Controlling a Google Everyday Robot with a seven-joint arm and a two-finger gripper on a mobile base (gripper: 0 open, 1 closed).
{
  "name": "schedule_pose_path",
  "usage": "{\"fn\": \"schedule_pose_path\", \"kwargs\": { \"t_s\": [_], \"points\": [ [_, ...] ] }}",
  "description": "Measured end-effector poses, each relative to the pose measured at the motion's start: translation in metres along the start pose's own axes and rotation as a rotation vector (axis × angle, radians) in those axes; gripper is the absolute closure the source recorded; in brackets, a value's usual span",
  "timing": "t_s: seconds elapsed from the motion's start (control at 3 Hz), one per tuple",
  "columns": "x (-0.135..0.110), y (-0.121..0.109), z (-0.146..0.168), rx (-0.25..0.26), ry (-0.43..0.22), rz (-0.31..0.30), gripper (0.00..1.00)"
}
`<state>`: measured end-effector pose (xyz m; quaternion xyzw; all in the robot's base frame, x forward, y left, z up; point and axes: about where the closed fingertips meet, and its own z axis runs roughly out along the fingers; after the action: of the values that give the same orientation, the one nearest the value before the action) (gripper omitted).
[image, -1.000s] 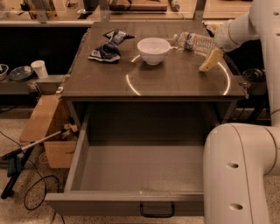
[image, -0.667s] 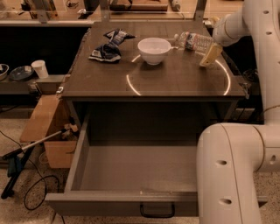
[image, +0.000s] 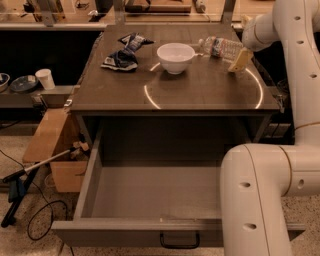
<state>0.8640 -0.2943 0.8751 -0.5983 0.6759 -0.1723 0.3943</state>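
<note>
My gripper hangs over the back right of the brown tabletop, its tan tip just off the near end of a clear plastic bottle lying on its side. To the bottle's left stands a white bowl. Further left lies a dark blue crumpled snack bag. My white arm comes down from the upper right. Whether the gripper touches the bottle is unclear.
Below the tabletop a deep drawer stands pulled out, with nothing visible inside. My white arm hides its right front. Left of the cabinet are a cardboard box, floor cables, a white cup and dark dishes.
The gripper has crept a little towards the back of the table, closer to the bottle. My arm takes up more of the right side. Bowl, bag and bottle have not moved.
</note>
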Motion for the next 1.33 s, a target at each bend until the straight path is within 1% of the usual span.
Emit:
{"fn": "schedule_pose_path", "kwargs": {
  "t_s": [0.33,0.67,1.0,1.33],
  "points": [
    [-0.001,0.002,0.002,-0.01,0.002,0.002,0.0],
    [-0.01,0.007,0.002,-0.045,0.003,0.005,0.0],
    [-0.012,0.011,0.002,-0.064,-0.002,0.009,0.0],
    [-0.02,0.023,0.0,-0.12,-0.016,0.019,0.0]
  ]
}}
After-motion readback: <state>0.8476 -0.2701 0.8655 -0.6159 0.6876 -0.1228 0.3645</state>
